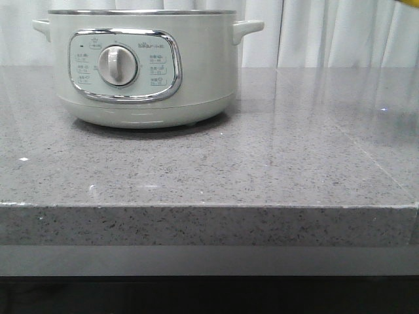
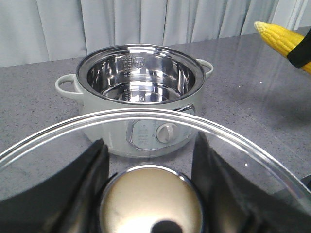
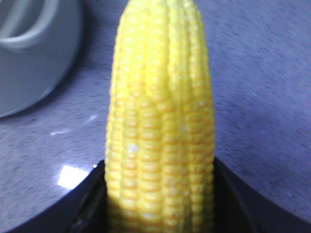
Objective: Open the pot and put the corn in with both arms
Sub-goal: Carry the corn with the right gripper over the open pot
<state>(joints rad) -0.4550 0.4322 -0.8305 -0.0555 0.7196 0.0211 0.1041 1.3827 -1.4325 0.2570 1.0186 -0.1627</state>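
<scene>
The pot [image 1: 141,72] stands at the back left of the counter, its dial facing me. In the left wrist view the pot [image 2: 92,104] is open, its steel inside bare. My left gripper [image 2: 149,150] is shut on the metal knob [image 2: 150,204] of the glass lid [image 2: 146,114] and holds the lid above the counter in front of the pot. My right gripper [image 3: 160,194] is shut on the corn [image 3: 160,121], held in the air to the right of the pot [image 3: 34,58]. The corn also shows in the left wrist view [image 2: 284,39]. Only its yellow tip [image 1: 407,2] shows in the front view.
The grey speckled counter [image 1: 262,163] runs to a front edge near me. Pale curtains [image 1: 327,33] hang behind the pot. Neither arm shows in the front view.
</scene>
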